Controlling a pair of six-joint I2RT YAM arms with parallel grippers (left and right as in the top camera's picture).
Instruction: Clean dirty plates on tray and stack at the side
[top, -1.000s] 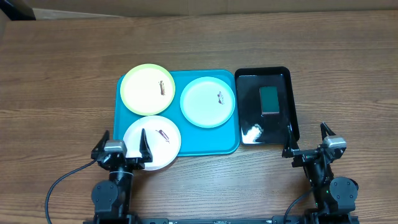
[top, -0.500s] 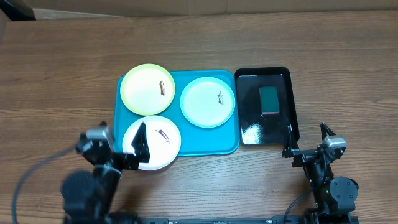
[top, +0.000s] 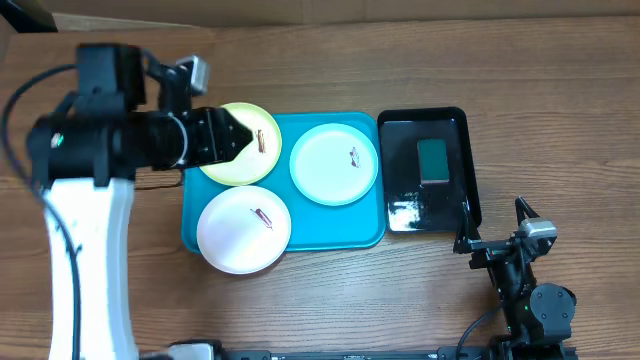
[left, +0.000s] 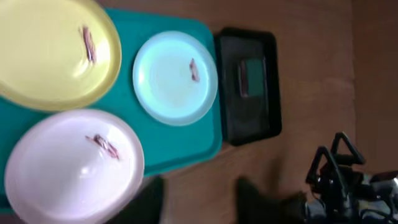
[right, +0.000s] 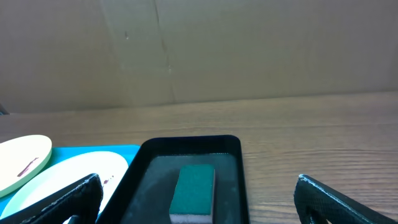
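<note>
Yellow-green plate (top: 250, 165), pale blue plate (top: 334, 163), white plate (top: 243, 229) | reddish-brown smudges | on turquoise tray (top: 340, 225) | left jaws spread | right jaws spread

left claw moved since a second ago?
Yes. The left claw went from the near edge of the white plate to over the yellow-green plate, at the far-left corner of the tray.

The left arm (top: 150, 140) hangs over the tray's (top: 335, 224) far-left corner, covering part of the yellow-green plate (top: 262, 157). The white plate (top: 243, 229) and pale blue plate (top: 334, 163) lie open from above. The black tray (top: 450, 203) stands just beside its right edge; bare table (top: 340, 290) borders its near edge.
</note>
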